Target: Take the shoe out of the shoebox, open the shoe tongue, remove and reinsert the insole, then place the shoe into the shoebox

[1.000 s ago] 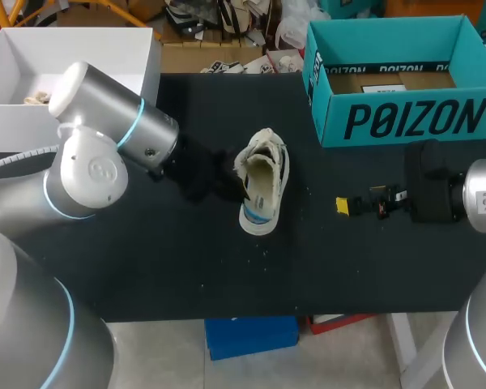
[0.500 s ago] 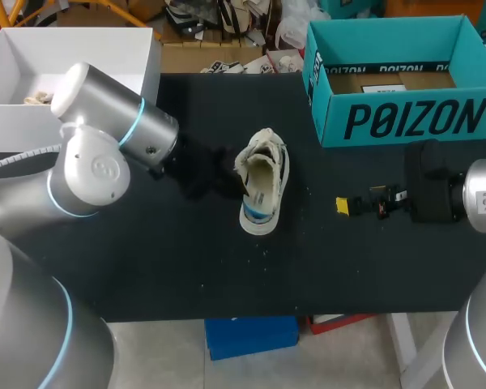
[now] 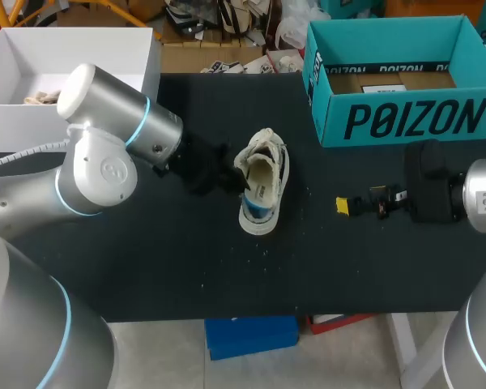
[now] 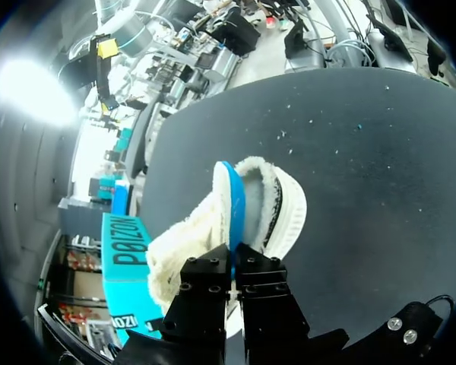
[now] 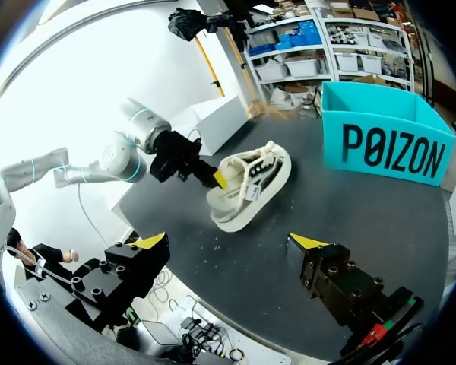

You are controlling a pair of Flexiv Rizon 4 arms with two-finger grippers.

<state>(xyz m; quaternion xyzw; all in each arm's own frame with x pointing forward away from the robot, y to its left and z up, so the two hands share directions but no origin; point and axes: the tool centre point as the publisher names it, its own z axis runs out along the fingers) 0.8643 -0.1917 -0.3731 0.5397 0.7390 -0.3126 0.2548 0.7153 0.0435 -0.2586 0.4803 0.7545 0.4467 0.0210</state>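
Pull gently with the left gripper (image 4: 234,262), pinched narrow on the near rim of the cream fabric shoe (image 3: 262,180) standing upright at mid-table, without dragging the sole across the black tabletop (image 3: 146,267) (rim or insole between the fingers: impossible to tell). Bring in the right gripper (image 5: 228,243), spread wide, empty and well apart from the shoe, to pin the toe. Leave the open teal cardboard shoebox (image 3: 405,121) at the far right corner for later.
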